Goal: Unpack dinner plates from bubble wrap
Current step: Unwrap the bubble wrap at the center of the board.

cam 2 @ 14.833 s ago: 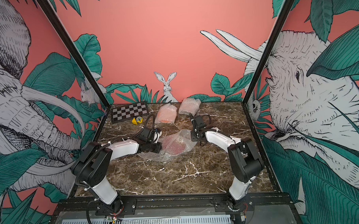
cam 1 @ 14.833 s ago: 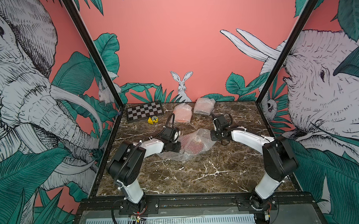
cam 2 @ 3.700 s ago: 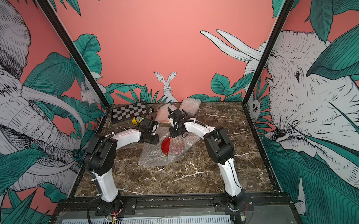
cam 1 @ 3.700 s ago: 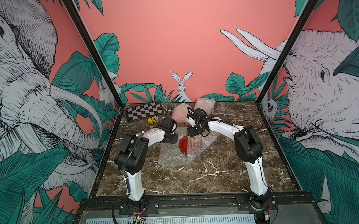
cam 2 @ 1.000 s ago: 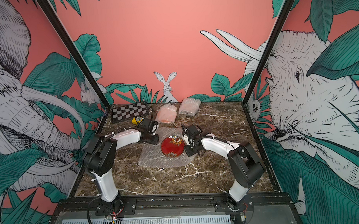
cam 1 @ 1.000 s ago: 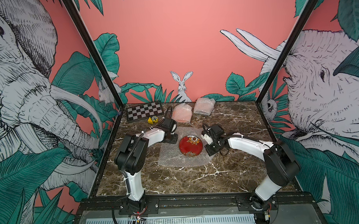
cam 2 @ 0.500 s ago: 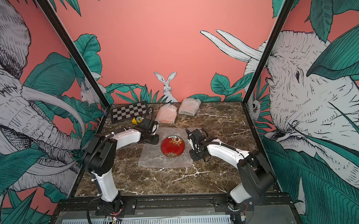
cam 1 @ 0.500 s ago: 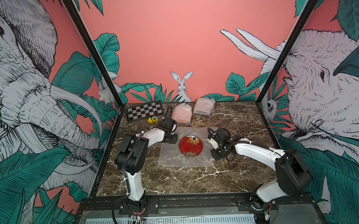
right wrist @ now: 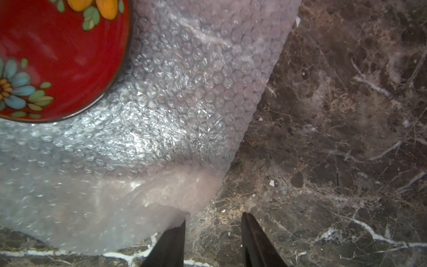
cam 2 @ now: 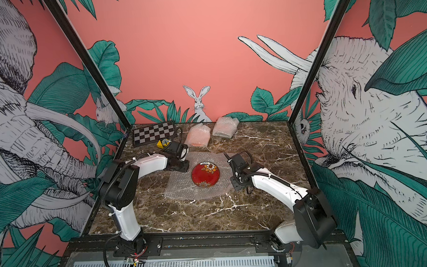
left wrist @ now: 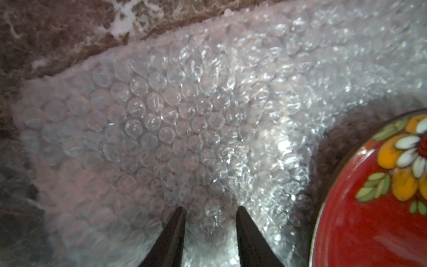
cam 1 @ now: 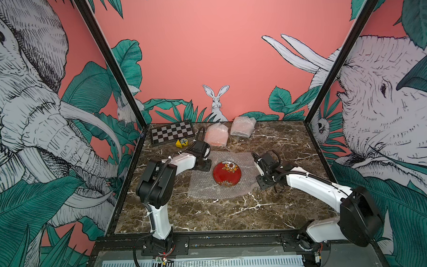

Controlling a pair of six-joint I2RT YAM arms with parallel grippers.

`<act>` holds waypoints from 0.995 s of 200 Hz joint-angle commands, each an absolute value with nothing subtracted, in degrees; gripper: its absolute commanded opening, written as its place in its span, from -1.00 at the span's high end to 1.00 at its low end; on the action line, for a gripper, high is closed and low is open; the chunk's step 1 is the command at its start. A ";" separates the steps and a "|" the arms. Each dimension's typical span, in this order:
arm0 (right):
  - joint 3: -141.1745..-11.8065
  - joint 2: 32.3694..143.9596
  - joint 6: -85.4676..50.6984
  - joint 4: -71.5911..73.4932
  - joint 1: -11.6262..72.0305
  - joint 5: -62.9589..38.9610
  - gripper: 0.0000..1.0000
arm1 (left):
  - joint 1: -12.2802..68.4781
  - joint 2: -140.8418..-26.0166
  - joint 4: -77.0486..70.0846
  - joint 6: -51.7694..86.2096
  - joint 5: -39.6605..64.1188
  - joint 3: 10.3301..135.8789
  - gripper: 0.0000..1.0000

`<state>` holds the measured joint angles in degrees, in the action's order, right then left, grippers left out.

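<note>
Red, glossy, round, the flowered plate [cam 1: 227,174] sits on dimpled bubble wrap [cam 1: 204,188] across my marble worktop [cam 1: 235,216], left claw [left wrist: 210,208] and right claw [right wrist: 214,218] parted, seemingly holding nothing.

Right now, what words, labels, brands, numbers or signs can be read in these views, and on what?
No readable text in any view.
yellow block: small blue-and-white mark on top, too small to read.
red plate: flower patterns only, no lettering.
checkered board: plain squares, no lettering.
</note>
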<state>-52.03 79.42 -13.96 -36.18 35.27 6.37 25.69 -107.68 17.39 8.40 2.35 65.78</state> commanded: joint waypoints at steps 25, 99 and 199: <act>-52.65 79.12 -14.10 -34.44 36.29 5.17 0.13 | 25.71 -107.05 20.26 8.96 3.39 63.98 0.20; -53.00 76.14 -16.85 -38.71 36.73 21.75 0.07 | 25.66 -106.80 20.20 9.05 3.08 63.97 0.20; -51.50 81.84 -12.32 -33.53 37.26 -6.44 0.07 | 25.69 -106.57 20.23 9.05 3.80 63.98 0.20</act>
